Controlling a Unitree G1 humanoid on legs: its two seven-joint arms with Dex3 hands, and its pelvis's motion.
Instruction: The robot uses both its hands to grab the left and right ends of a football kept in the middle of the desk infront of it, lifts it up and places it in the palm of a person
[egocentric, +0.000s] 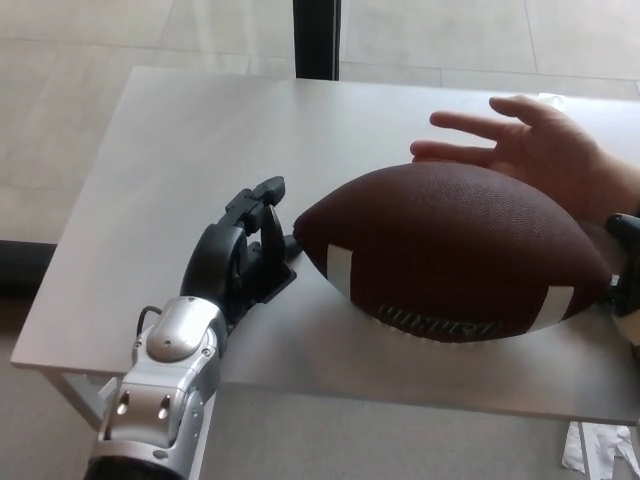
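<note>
A brown football (450, 245) with white stripes and laces lies on the grey desk (180, 140), right of the middle. My left hand (245, 255) is open just beside the ball's left tip, its fingers (265, 195) apart and pointing forward, the nearest one at or almost at the tip. Only a black sliver of my right hand (626, 265) shows at the picture's right edge, by the ball's right end. A person's open hand (540, 140) rests palm up behind the ball at the far right.
The desk's front edge (350, 385) runs just below the ball. A dark post (316, 38) stands behind the desk. White scraps (600, 445) lie on the floor at the bottom right.
</note>
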